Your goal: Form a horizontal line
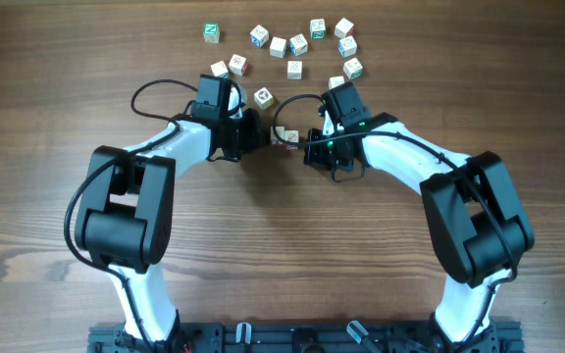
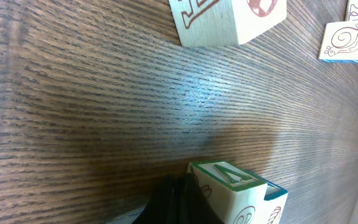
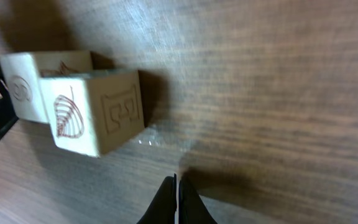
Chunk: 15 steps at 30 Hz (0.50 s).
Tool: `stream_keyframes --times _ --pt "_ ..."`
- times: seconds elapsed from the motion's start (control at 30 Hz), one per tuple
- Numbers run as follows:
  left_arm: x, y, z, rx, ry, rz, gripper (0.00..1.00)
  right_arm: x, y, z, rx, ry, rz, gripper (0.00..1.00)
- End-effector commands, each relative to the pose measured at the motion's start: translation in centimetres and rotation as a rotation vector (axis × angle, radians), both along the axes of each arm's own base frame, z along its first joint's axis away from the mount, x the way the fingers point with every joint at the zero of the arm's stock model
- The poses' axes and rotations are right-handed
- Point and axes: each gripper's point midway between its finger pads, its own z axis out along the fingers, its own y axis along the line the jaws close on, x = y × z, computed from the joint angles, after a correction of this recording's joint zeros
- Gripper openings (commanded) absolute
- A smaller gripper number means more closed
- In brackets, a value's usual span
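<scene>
Two white cubes [image 1: 285, 137] stand touching side by side between my two grippers, a short start of the horizontal line. In the left wrist view the nearer cube [image 2: 232, 186] shows a green letter on top, and my left gripper [image 2: 180, 200] is shut, its fingers pressed against that cube's left side. From the right wrist view the cube pair [image 3: 98, 112] lies up and to the left, a gap away from my shut right gripper [image 3: 178, 198]. Overhead, the left gripper [image 1: 262, 132] and the right gripper [image 1: 308, 141] flank the pair.
Several loose lettered cubes lie scattered behind the grippers, from the far left one [image 1: 211, 32] to the right ones [image 1: 353, 68]. One cube [image 1: 263, 97] lies close behind the left gripper. Three loose cubes [image 2: 229, 18] [image 2: 347, 40] show in the left wrist view.
</scene>
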Motion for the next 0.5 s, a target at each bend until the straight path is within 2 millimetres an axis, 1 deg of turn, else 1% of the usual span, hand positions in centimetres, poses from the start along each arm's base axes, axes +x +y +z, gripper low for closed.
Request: stream_keyframes --times 0.0,0.1,0.2,0.47 --pt "-1.4 0.6 -2.1 0.057 0.050 -0.002 0.04 -0.4 0.9 1.0 0.061 0.021 -0.022 0.04" --pt "-1.4 0.6 -2.1 0.057 0.050 -0.002 0.04 -0.3 1.5 1.2 0.088 0.013 -0.012 0.04" --pt "-1.4 0.6 -2.1 0.057 0.051 -0.002 0.04 -0.1 1.7 0.8 0.091 0.005 -0.008 0.04" --pt "-1.4 0.6 -2.1 0.057 0.050 -0.002 0.04 -0.1 2.4 -1.6 0.082 0.017 0.006 0.04"
